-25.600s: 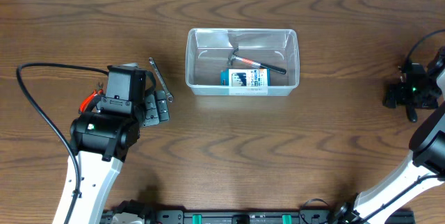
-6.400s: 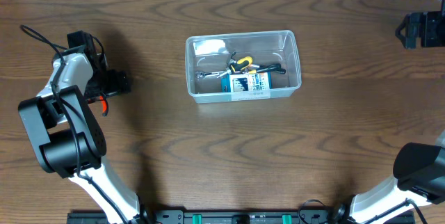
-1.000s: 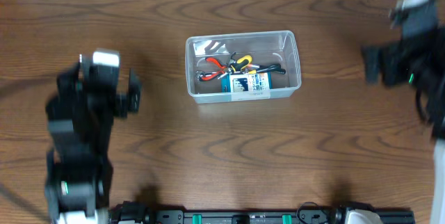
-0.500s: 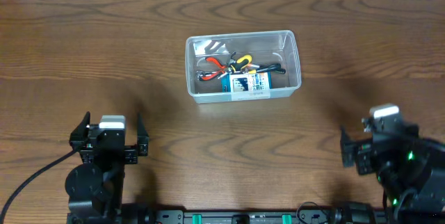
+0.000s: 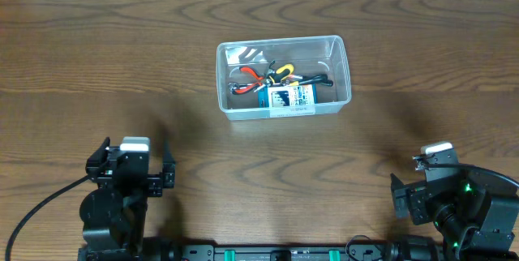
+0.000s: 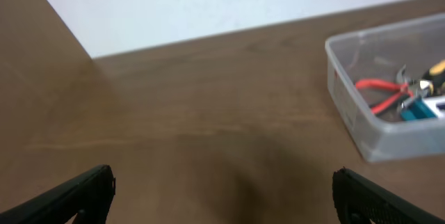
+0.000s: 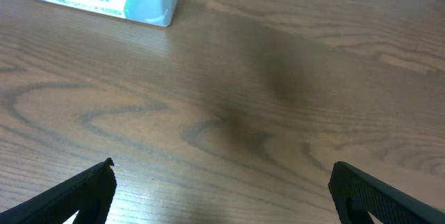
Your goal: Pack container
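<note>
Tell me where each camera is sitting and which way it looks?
Overhead: above the table, looking straight down at the container; the left claw and right claw show at the near edge.
Left wrist: low on the left arm, facing across the wood toward the white wall; its open claw tips show at the bottom.
Right wrist: low on the right arm, tilted down at the wood; its open claw tips show too.
Shared: all three see the container; overhead and left wrist both see the red pliers.
</note>
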`<act>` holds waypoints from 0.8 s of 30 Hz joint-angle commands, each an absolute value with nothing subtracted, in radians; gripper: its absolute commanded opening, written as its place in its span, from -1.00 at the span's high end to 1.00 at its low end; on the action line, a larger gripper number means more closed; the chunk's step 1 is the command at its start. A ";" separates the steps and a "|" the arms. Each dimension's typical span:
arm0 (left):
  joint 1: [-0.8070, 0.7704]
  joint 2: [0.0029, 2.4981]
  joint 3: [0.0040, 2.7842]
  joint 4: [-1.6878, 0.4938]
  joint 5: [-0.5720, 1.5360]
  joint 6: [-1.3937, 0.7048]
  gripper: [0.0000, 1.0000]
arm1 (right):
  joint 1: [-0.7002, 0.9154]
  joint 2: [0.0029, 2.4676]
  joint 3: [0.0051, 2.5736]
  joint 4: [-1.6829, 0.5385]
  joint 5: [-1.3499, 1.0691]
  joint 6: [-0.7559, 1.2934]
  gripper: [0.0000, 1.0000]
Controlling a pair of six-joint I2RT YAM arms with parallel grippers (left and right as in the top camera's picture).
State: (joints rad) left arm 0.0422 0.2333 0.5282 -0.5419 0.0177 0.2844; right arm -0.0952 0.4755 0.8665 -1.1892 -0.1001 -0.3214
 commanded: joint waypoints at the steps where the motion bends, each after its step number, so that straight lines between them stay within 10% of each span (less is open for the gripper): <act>1: 0.038 0.226 0.529 -0.579 0.007 0.271 -0.96 | -0.090 0.469 0.861 -1.190 -0.097 -0.310 -0.99; 14: 0.038 0.226 0.529 -0.856 0.007 0.271 -0.96 | -0.056 0.271 0.853 -1.108 -0.112 -0.329 -0.99; 24: 0.038 0.226 0.529 -0.932 0.007 0.271 -0.96 | 0.015 0.006 0.373 -0.486 -0.256 -0.280 -0.98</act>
State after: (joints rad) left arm 0.0422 0.2325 0.5282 -0.9283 0.0151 0.2840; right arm -0.0109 0.0105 0.5362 -0.6334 -0.2104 -0.3161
